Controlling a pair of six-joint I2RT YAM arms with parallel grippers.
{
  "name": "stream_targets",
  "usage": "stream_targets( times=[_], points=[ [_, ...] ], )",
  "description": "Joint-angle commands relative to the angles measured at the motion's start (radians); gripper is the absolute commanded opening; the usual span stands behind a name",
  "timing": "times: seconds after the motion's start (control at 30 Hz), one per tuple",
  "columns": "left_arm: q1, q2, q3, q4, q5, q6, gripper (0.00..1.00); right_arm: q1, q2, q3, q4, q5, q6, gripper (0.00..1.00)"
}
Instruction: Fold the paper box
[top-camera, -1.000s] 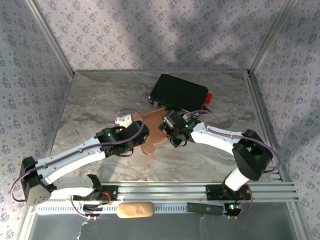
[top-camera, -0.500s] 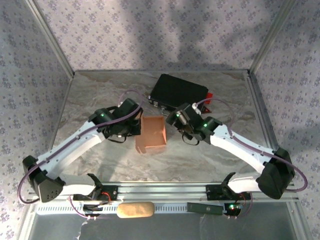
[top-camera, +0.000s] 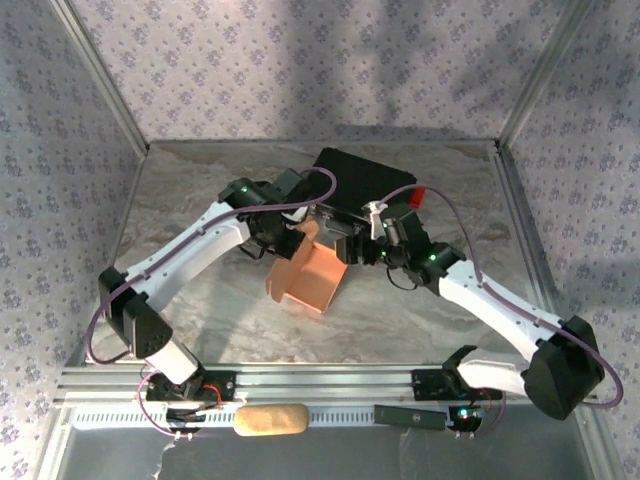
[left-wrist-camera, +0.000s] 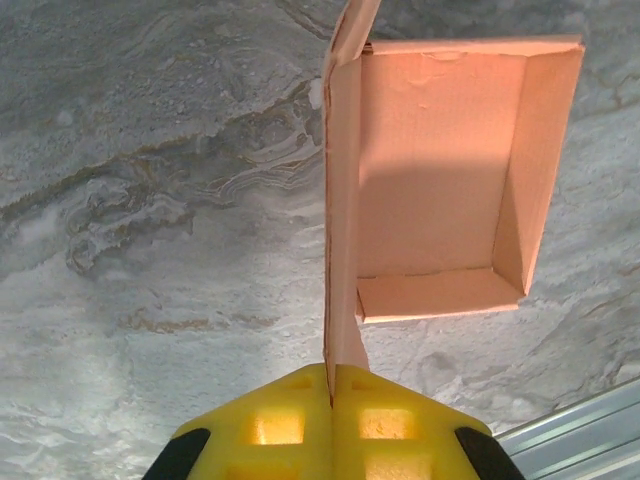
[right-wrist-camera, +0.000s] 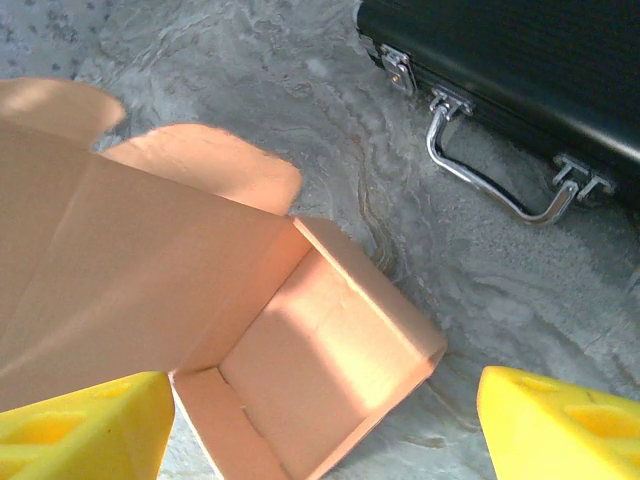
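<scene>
at centre-left above the marble tabletop (top-camera: 190, 210), the left fingers (left-wrist-camera: 330, 400) are pinched fully together on a thin upright flap of the paper box (top-camera: 312, 282). the box, open-topped, lies mid-tabletop just in front of the black case (top-camera: 362, 185). the right fingers (top-camera: 338, 240) stand spread wide above the box's right side, gripping nothing.

a grey marble table (top-camera: 170, 195) is carrying a black case (top-camera: 350, 175) at its far side. the paper box (top-camera: 315, 285) is tilting over the middle.
</scene>
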Motion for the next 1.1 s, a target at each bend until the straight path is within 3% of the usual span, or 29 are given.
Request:
stream_targets(
  times=[0.0,0.23,0.57,0.73,0.9,1.07],
  points=[
    [0.013,0.024,0.076,-0.067,0.018,0.169,0.0,-0.029,-0.045,-0.035,0.032,-0.029,-0.135,0.81],
    [-0.002,0.165,0.221,-0.143,0.007,0.346,0.0,-0.109,-0.065,-0.087,0.04,-0.078,-0.077,0.8],
    [-0.08,0.369,0.449,-0.211,-0.142,0.531,0.0,-0.139,-0.13,-0.146,0.041,-0.008,0.034,0.8],
    [-0.104,0.388,0.486,-0.181,-0.175,0.558,0.01,-0.149,-0.183,-0.178,0.032,-0.003,0.034,0.81],
    [-0.124,0.354,0.473,-0.127,-0.201,0.552,0.29,-0.173,-0.184,-0.172,0.006,-0.042,-0.004,0.81],
    [-0.123,0.335,0.468,-0.109,-0.218,0.533,0.4,-0.187,-0.167,-0.144,-0.022,-0.059,-0.05,0.81]
  ],
)
